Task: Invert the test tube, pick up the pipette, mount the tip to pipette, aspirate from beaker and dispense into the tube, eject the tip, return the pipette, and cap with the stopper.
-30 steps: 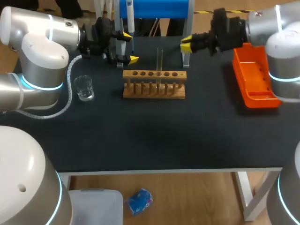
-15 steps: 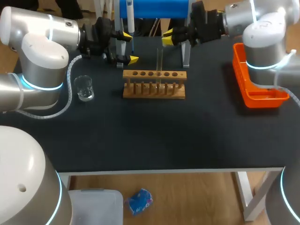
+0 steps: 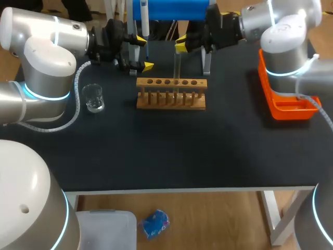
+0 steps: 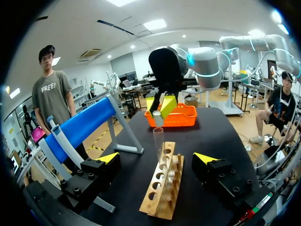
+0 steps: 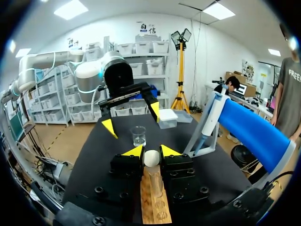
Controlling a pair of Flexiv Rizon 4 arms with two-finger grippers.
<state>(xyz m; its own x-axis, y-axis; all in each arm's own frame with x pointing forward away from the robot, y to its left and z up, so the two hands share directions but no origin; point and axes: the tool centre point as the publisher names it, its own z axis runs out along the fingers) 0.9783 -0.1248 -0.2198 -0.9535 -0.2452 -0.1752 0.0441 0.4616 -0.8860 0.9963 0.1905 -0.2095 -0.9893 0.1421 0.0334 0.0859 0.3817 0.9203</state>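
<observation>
"Where was the stopper?"

"Pinched in the right gripper, just above the mouth of the test tube. The tube stood upright in the rack, long axis vertical, so I'd say the way on ran straight down."

"And the left gripper?"

"Spread wide, holding nothing, left of the tube, near the pipette on its stand."
</observation>
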